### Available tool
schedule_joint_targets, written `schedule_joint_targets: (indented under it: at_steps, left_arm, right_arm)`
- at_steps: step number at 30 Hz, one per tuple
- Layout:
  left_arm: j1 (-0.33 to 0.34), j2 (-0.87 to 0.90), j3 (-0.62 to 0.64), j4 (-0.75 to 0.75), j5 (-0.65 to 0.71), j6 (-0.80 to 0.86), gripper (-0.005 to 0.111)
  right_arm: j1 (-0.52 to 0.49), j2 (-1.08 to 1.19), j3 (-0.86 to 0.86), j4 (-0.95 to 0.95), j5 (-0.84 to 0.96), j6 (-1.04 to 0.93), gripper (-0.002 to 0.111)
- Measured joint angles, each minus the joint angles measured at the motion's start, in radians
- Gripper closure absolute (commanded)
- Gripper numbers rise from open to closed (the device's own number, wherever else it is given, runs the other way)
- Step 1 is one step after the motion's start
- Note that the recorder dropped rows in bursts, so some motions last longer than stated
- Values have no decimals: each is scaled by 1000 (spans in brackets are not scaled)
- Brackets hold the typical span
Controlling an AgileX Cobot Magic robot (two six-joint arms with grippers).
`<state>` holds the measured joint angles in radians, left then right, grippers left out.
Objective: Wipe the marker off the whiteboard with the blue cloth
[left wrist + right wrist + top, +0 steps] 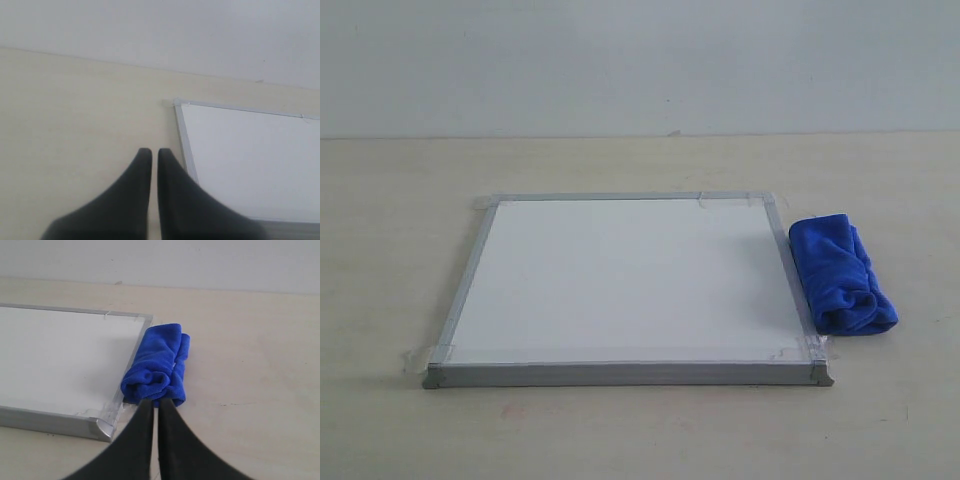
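Observation:
The whiteboard point(620, 280) lies flat on the table, grey-framed with tape at its corners. Its white surface shows no red marker line in any view. The blue cloth point(840, 272) lies bunched on the table, against the board's right edge. Neither gripper appears in the exterior view. In the left wrist view my left gripper point(155, 151) is shut and empty, over bare table beside the whiteboard point(250, 160) near a far corner. In the right wrist view my right gripper point(156, 402) is shut and empty, its tips pointing at the near end of the blue cloth point(157, 365) beside the whiteboard point(60, 355).
A pale beige table point(400, 200) runs around the board on all sides, with a plain white wall point(640, 60) behind it. Clear tape bits point(420, 355) hold the board's corners to the table.

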<state>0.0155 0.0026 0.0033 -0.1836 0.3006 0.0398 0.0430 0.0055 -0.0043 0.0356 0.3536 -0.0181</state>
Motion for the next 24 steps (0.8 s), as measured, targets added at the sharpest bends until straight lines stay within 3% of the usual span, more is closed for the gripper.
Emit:
schedule_joint_targets:
  at_steps: [24]
  left_arm:
    - [0, 0, 0, 0, 0, 0, 102]
  right_arm:
    - [-41, 0, 4, 0, 0, 8, 107]
